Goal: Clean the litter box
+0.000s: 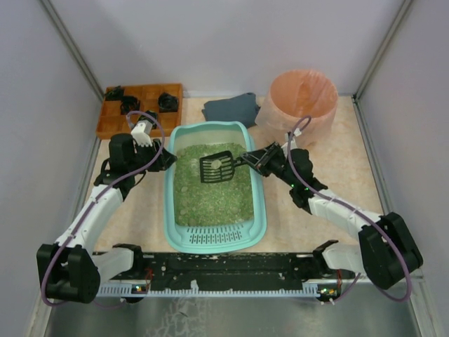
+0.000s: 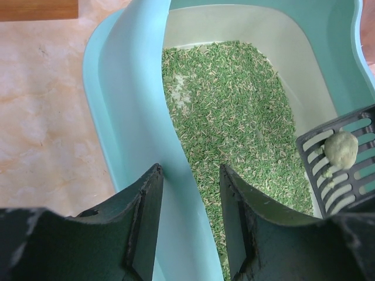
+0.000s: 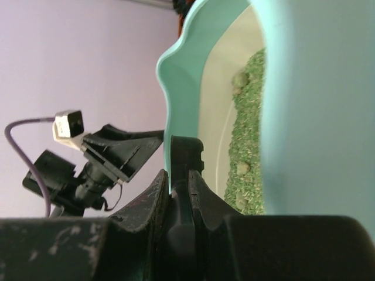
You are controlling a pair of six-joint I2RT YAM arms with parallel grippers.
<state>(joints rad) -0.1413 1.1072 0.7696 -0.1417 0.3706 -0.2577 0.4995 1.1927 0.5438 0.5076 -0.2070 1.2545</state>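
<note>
The light teal litter box (image 1: 170,210) sits mid-table, filled with green litter (image 1: 210,196). My left gripper (image 1: 167,160) straddles its left wall (image 2: 137,117), one finger outside and one inside, partly open. My right gripper (image 1: 258,160) is shut on the handle (image 3: 186,155) of a black slotted scoop (image 1: 216,167). The scoop's head hovers over the far half of the litter and carries a pale clump (image 2: 341,149). In the right wrist view more clumps (image 3: 243,168) lie in the litter.
A round bin lined with a pink bag (image 1: 303,98) stands at the back right. A dark cloth (image 1: 231,109) lies behind the box. A brown wooden tray (image 1: 140,105) with black pieces is at the back left. A black rail (image 1: 231,274) runs along the near edge.
</note>
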